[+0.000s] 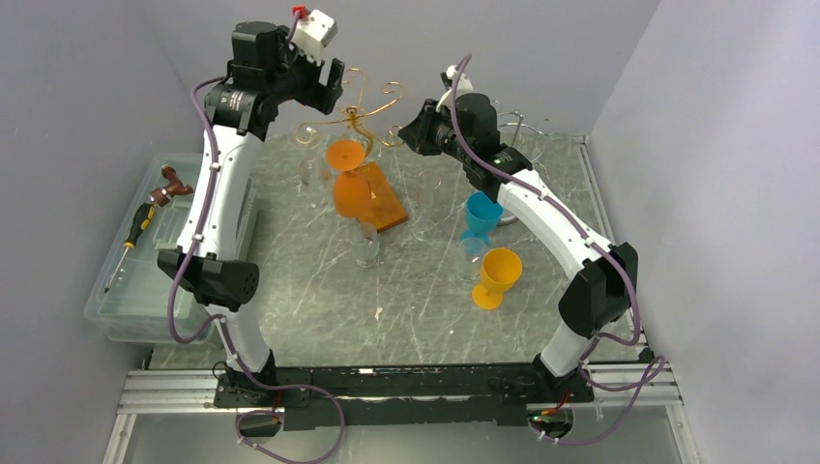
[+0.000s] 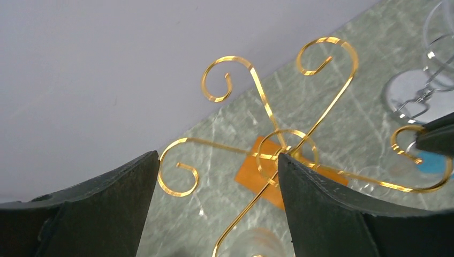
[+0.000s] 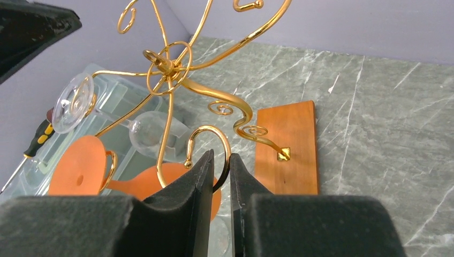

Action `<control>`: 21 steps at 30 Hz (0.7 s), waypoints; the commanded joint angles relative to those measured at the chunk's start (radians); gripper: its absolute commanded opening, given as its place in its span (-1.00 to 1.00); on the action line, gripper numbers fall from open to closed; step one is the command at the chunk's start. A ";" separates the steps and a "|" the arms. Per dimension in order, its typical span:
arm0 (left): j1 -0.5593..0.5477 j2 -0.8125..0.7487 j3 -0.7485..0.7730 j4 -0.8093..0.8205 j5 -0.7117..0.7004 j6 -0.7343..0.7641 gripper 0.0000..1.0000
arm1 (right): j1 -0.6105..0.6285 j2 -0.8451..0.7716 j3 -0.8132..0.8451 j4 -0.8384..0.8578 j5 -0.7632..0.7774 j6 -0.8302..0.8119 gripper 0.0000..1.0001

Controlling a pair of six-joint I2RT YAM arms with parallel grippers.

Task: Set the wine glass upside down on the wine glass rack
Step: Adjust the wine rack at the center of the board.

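One orange glass on the rack

Table bears gold rack. Glass hangs upside down from one rack arm (foot caught in its hook). Left gripper near rack top, jaws spread wide. Right gripper jaws pinch a rack hook.

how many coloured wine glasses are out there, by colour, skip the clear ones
orange glass, hanging upside down on the rack: 1
blue glass, on the table: 1
yellow glass, on the table: 1
total: 3
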 commanded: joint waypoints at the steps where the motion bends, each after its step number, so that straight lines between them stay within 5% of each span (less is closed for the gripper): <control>1: 0.059 -0.029 0.009 -0.136 -0.103 0.075 0.68 | 0.000 -0.019 -0.022 -0.004 0.007 -0.009 -0.83; 9: 0.146 0.014 0.029 -0.248 -0.072 0.111 0.44 | -0.003 -0.019 -0.028 -0.012 0.014 0.000 -0.87; 21: 0.150 0.162 0.111 -0.174 -0.019 0.087 0.32 | -0.003 -0.026 -0.061 -0.003 -0.019 0.032 -0.93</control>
